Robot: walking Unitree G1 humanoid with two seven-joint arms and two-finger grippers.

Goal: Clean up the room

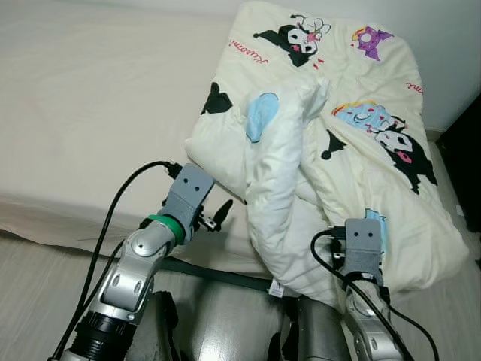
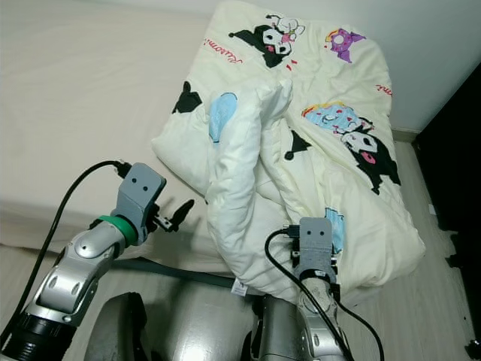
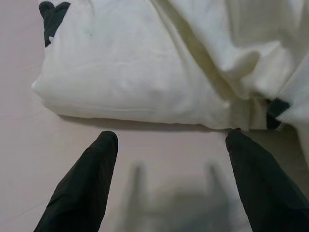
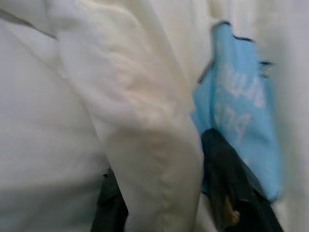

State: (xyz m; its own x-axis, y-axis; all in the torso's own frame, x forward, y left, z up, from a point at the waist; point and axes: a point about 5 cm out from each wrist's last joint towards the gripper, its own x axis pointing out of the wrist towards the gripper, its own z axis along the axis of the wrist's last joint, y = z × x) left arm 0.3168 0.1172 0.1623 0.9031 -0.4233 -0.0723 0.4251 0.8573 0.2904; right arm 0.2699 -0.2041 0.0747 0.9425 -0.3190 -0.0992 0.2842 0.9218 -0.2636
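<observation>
A cream comforter [image 1: 353,150] printed with cartoon figures lies bunched on the right part of the bed, one thick fold [image 1: 274,203] hanging over the near edge. My left gripper [image 3: 171,137] is open well above the sheet, its fingers [image 1: 223,213] pointing at the comforter's folded left corner [image 3: 120,82] without touching it. My right gripper [image 4: 161,159] is shut on a fold of the comforter near a blue print [image 4: 241,106]. Its grey camera mount hides its fingertips in the eye views, where its wrist [image 1: 364,244] shows at the comforter's near edge.
The bed [image 1: 90,98] with a white sheet stretches to the left and back. A pale wall runs behind it. Dark furniture [image 1: 467,150] stands at the far right, and light floor [image 1: 37,301] shows in front of the bed.
</observation>
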